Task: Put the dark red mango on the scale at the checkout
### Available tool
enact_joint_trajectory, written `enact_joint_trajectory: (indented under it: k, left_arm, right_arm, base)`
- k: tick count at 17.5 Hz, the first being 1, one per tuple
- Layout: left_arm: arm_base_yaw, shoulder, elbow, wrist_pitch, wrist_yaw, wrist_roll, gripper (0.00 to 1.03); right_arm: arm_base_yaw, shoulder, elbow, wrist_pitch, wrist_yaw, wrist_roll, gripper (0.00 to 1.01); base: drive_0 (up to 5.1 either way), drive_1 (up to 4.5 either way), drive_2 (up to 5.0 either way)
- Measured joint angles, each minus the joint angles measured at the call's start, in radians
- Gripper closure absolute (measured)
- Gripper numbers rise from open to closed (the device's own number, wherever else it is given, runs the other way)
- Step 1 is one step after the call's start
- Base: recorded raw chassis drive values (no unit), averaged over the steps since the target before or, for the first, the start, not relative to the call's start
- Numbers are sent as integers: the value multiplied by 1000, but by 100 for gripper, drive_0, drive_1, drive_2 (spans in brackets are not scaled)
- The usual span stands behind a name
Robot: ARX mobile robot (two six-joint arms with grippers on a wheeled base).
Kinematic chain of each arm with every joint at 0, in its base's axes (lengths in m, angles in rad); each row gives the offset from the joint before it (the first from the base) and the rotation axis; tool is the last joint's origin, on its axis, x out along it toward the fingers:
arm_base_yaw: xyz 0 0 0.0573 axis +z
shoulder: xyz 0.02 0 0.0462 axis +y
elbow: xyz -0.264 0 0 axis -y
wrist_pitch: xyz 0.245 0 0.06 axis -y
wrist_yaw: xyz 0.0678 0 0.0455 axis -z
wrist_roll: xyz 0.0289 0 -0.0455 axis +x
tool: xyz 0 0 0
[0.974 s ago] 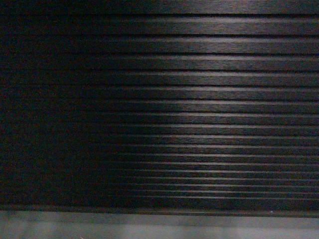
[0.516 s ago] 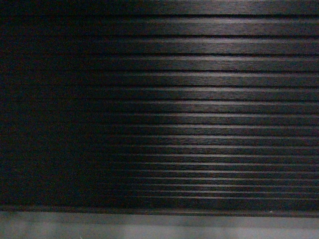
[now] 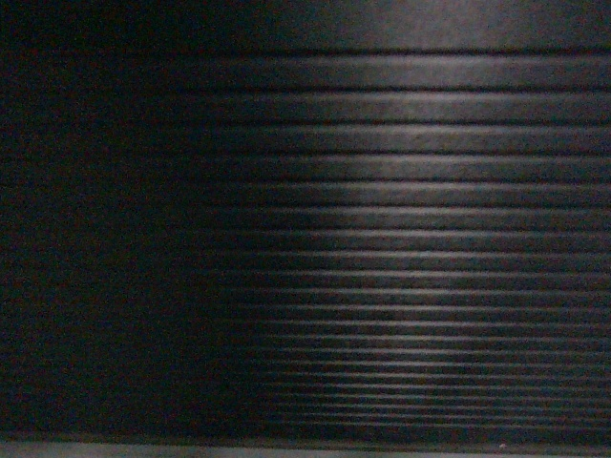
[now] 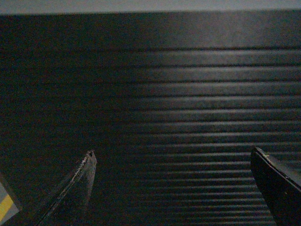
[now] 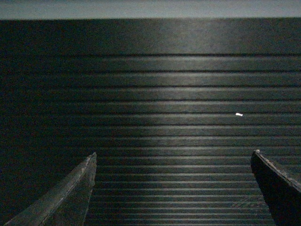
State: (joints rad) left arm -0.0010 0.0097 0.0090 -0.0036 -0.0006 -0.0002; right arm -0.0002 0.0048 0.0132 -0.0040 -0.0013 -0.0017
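Observation:
The checkout fills all three views as a black, horizontally ribbed front, seen close up. In the left wrist view my left gripper is open, its two fingers far apart with only the slatted checkout behind them. My right gripper is likewise open in front of the ribbed checkout, holding nothing. The dark red mango and the scale are out of view. Neither gripper appears in the head view.
A thin strip of grey floor runs along the bottom of the head view. A pale band shows above the slats in both wrist views. A yellow-marked floor patch sits at the left wrist view's lower left corner.
In the head view the slats have shifted downward and the grey floor strip has shrunk to a sliver; the image is blurrier now.

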Motion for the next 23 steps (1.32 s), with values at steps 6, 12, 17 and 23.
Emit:
enact_joint_trajectory:
  k: [6,12,17,23]
  left_arm:
    - [0,0,0,0,0,1,5]
    - [0,0,0,0,-1,0,5]
    - [0,0,0,0,0,0,5]
    - [0,0,0,2,0,0,5]
  right_arm:
    - [0,0,0,0,1,0,3]
    - [0,0,0,1,1,0,3]
    - [0,0,0,2,2,2,3]
    - [0,0,0,2,2,1,3]
  base:
    - [0,0,0]
    - [0,0,0]
    - [0,0,0]
    - [0,0,0]
